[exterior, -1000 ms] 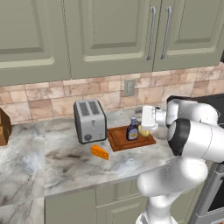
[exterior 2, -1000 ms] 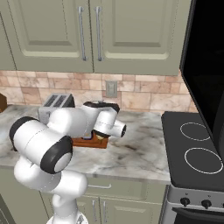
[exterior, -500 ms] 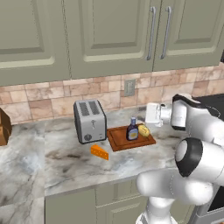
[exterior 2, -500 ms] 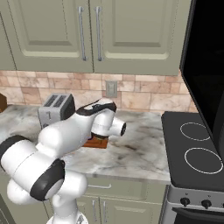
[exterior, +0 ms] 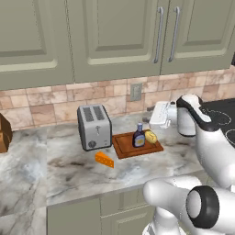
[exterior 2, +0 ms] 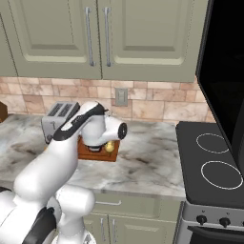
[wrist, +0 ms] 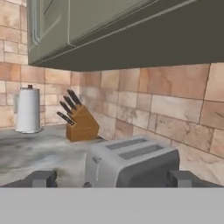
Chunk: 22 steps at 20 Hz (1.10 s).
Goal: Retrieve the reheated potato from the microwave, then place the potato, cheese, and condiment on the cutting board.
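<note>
The reddish-brown cutting board (exterior: 125, 147) lies on the counter right of the toaster. On it stand the purple-blue condiment bottle (exterior: 139, 136) and, beside it, the yellow potato (exterior: 150, 136). The orange cheese wedge (exterior: 104, 159) rests on the marble in front of the board's left corner. My gripper (exterior: 151, 118) hovers just behind and above the board's right end, pointing left, open and holding nothing. In the hand view its fingertips (wrist: 41, 178) stand wide apart, facing the toaster. The black microwave (exterior 2: 224, 71) fills the right edge. My arm covers most of the board (exterior 2: 97, 153); the potato (exterior 2: 110, 147) peeks out.
A silver toaster (exterior: 94, 126) stands left of the board. A knife block (wrist: 81, 120) and a paper towel roll (wrist: 28, 109) sit farther along the counter. A black cooktop (exterior 2: 214, 167) lies to the right. Wall cabinets (exterior: 114, 36) hang overhead.
My arm has drawn its elbow back from the counter while the hand stayed behind the board, rising slightly. The potato, bottle and cheese have not moved.
</note>
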### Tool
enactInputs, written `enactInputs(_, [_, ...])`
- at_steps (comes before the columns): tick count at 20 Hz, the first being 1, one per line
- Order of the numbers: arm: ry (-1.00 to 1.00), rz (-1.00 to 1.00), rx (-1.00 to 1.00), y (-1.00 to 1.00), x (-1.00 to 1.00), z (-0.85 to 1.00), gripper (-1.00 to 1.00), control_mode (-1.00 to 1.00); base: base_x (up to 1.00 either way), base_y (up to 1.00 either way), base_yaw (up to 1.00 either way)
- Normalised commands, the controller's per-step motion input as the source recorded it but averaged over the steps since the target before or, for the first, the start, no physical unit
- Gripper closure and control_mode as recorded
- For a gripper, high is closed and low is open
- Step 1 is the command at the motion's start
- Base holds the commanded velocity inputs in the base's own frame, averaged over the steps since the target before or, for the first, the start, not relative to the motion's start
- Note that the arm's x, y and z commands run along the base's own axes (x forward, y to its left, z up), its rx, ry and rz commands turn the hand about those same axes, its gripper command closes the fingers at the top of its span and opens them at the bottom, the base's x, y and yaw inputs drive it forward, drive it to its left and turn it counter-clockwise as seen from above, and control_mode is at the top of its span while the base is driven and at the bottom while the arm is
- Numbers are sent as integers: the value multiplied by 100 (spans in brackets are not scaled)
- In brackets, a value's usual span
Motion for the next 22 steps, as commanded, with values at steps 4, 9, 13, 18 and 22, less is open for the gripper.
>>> enactInputs(4, [22,0,-24,7,-21,51,-100,-100,0,0,0])
enactInputs(9, [31,-1,-9,0,-28,43,-100,-100,0,0,0])
enactInputs(13, [40,-4,-1,0,-30,45,-100,-100,0,0,0])
enactInputs(18, [39,-5,-5,5,-34,32,-100,-100,0,0,0])
enactInputs(22, [35,-5,-5,14,-31,16,-100,-100,0,0,0])
